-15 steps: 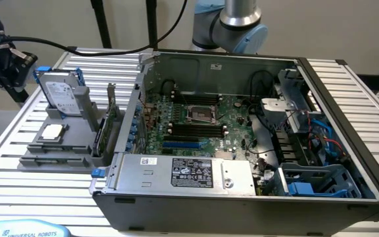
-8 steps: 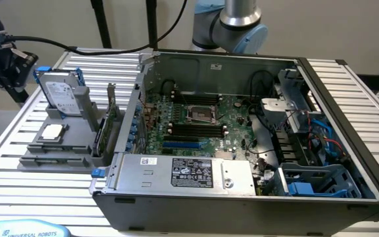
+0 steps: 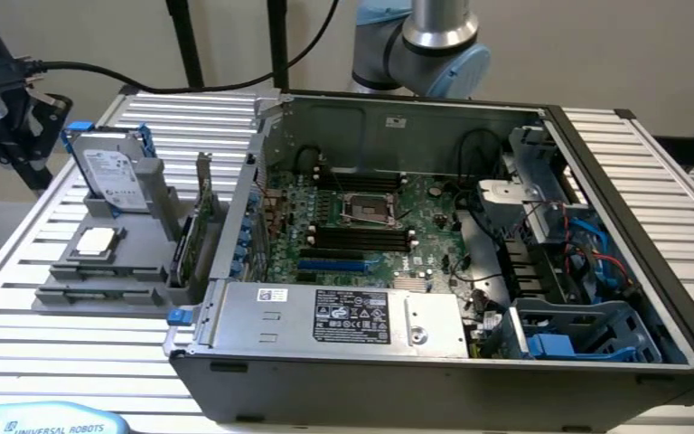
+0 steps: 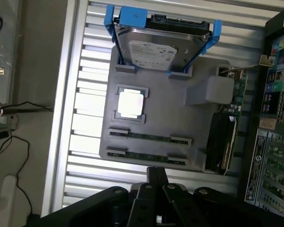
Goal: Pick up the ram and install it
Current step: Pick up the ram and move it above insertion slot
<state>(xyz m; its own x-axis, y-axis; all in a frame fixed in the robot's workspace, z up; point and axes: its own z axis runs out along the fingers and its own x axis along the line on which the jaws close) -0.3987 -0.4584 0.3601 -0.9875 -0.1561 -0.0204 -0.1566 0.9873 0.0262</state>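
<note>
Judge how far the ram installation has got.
Nothing looks done: both ram sticks lie in the grey holder, and the motherboard's black slots look empty. In progress: the shut hand, holding nothing, hovers by the holder. Left: pickup and installation.

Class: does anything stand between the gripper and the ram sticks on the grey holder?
Nothing visible does. The shut gripper faces the grey holder, where both ram sticks lie uncovered in their slots.
</note>
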